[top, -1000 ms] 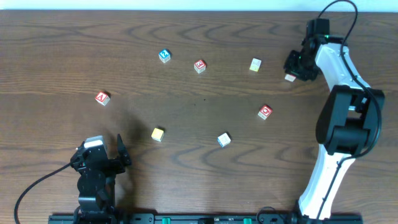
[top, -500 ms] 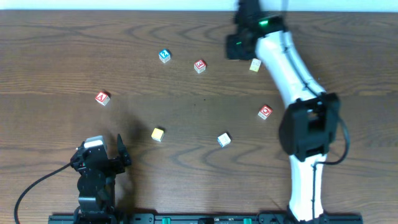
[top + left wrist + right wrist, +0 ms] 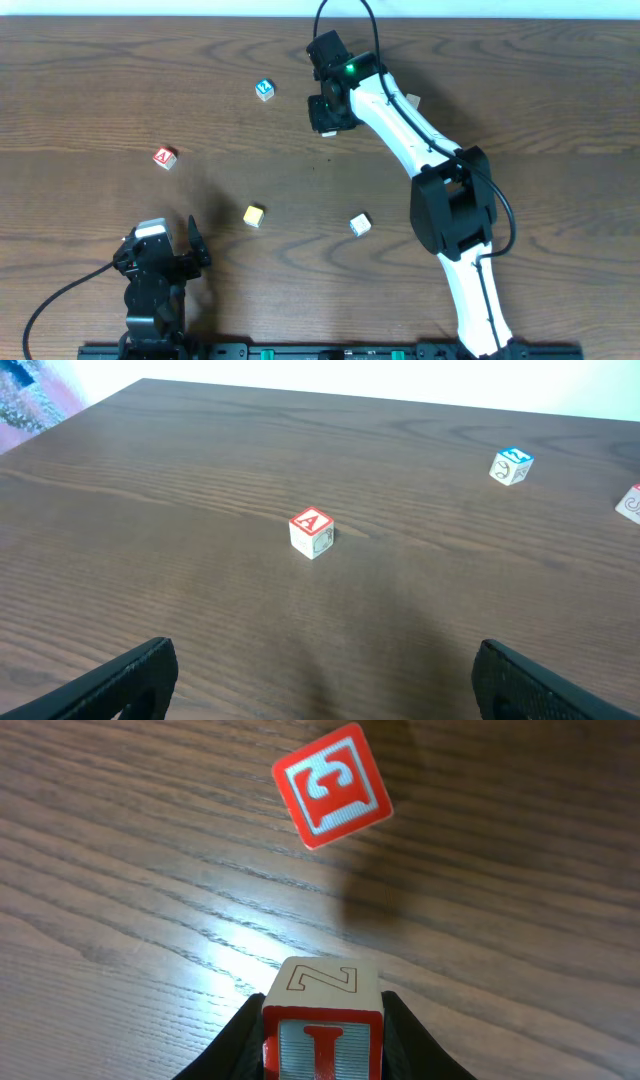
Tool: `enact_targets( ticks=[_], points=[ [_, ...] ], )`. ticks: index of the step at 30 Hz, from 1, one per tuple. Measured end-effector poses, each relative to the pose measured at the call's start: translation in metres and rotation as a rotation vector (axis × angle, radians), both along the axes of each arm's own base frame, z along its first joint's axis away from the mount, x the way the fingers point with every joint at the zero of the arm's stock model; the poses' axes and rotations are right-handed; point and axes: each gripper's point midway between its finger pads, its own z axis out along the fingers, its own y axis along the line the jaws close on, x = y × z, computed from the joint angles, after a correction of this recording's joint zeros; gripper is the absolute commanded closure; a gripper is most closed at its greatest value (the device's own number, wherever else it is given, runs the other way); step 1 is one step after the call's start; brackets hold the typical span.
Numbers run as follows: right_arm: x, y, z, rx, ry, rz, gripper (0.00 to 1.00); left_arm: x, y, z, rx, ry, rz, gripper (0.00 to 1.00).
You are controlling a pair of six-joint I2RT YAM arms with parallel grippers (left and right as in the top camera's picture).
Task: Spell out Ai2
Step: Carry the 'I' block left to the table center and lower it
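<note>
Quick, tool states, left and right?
Left tool: open, empty.
Right tool: closed on the I block.

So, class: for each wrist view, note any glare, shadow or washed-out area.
Right wrist: glare on the table beside the held I block, soft shadow below the red block. Left wrist: background beyond the table washed out; A block sharp.

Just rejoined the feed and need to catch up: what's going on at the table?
The right gripper is stretched to the far middle of the table, jaws shut on a block showing a red I. It holds that block close to a red block lying on the wood. The left gripper sits open near its base, facing the A block, which lies alone and untouched. Nothing is lined up yet.
</note>
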Motion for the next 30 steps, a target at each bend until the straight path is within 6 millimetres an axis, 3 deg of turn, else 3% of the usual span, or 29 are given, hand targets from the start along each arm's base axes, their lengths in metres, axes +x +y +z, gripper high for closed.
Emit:
enact_targets(
  ticks=[12,21,30],
  points=[
    [-0.011,-0.010,-0.007,-0.040,0.048,-0.063,0.99,0.000,0.000,0.000,0.000,0.000,0.000,0.05],
    [-0.021,0.005,-0.008,-0.060,0.043,-0.027,0.99,0.000,0.000,0.000,0.000,0.000,0.000,0.05],
    [-0.026,0.003,-0.016,-0.073,0.058,-0.028,0.98,0.000,0.000,0.000,0.000,0.000,0.000,0.05]
  ],
)
